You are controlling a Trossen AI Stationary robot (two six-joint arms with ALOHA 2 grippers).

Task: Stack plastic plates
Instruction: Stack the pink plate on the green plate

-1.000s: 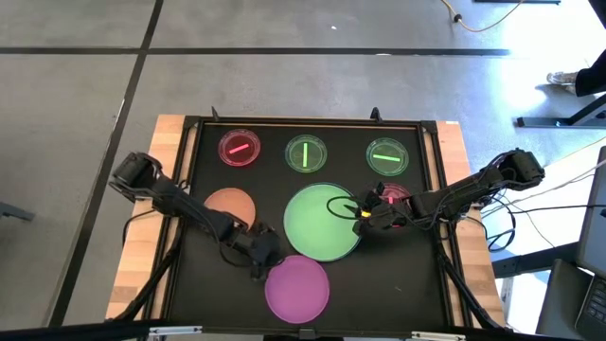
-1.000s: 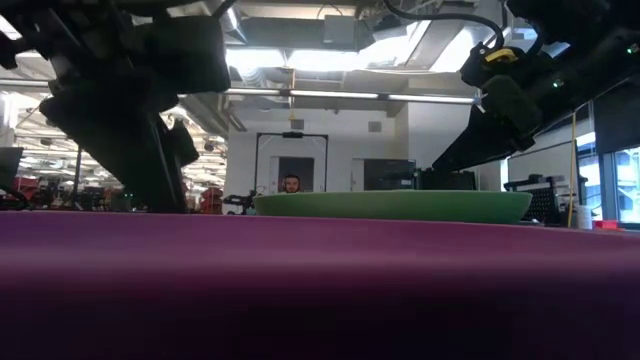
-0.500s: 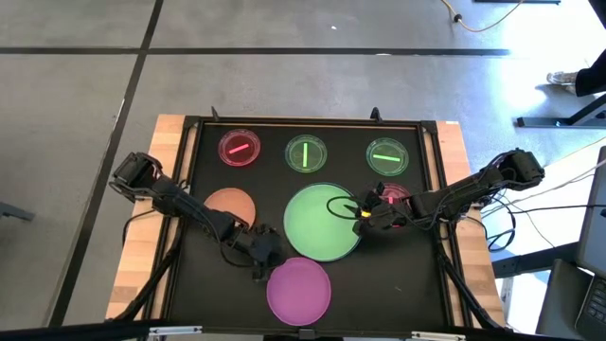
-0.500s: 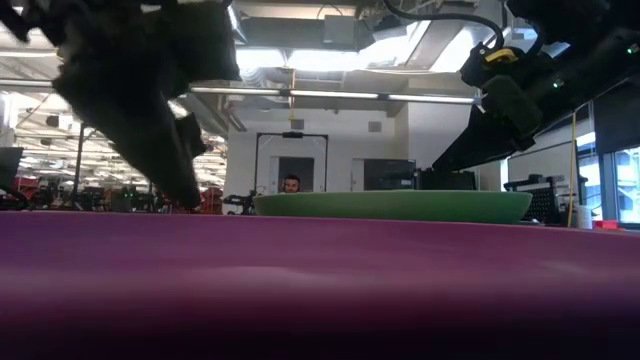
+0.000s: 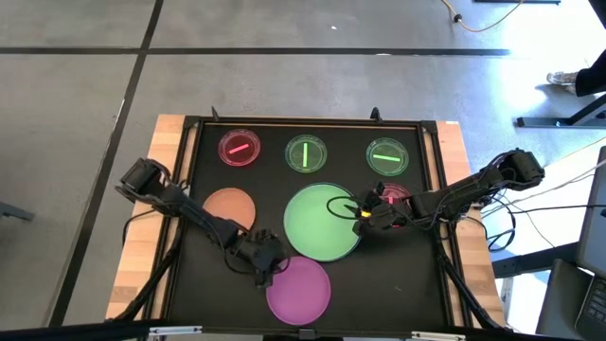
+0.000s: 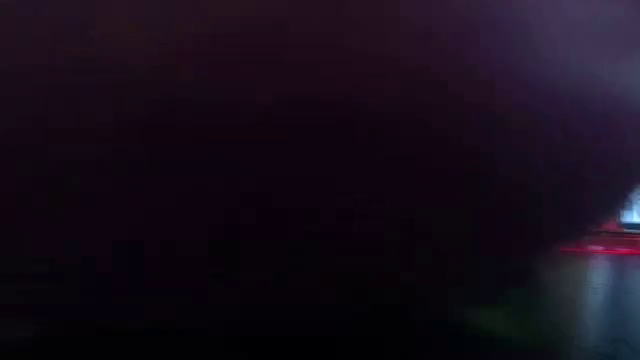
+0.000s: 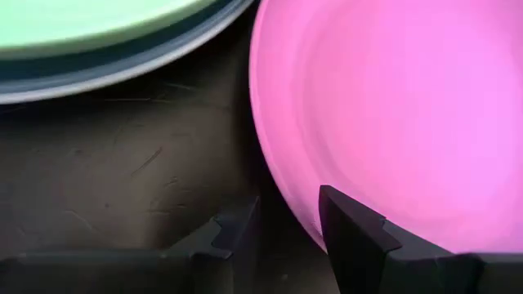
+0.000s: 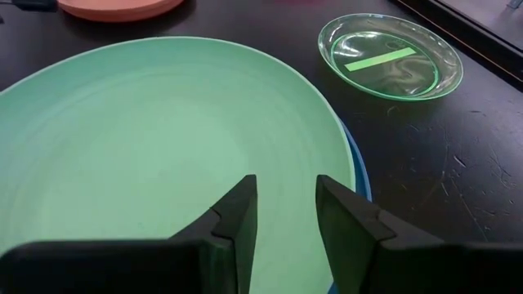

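Magenta plastic filled much of the right side of the left wrist view: the magenta plate (image 5: 298, 289) lay at about six o'clock on the black mat of the desk (image 5: 137, 256), and the left hand (image 5: 268, 272) sat at its ten-o'clock rim. Its fingers (image 7: 347, 224) stood apart, one over the plate's edge and one outside on the mat, so the rim ran between them, not yet pinched. A round plate has no long axis to line up with; what mattered was that the rim lay straight ahead of this hand, and that the left arm was far nearer to it than the right.

The right hand (image 5: 361, 212) hovered over the three-o'clock side of the green plate (image 5: 322, 222) at the centre, fingers apart and holding nothing. A blue rim showed from under the green plate in the right wrist view, so that pair was already stacked.

Counted from above: one magenta plate, one green, one orange plate (image 5: 230, 208) at nine o'clock, and four small translucent dishes, a red dish (image 5: 240, 149) and two green dishes (image 5: 306, 152) along twelve o'clock, and another red one mostly hidden by the right arm. The low view was dark and showed nothing useful.
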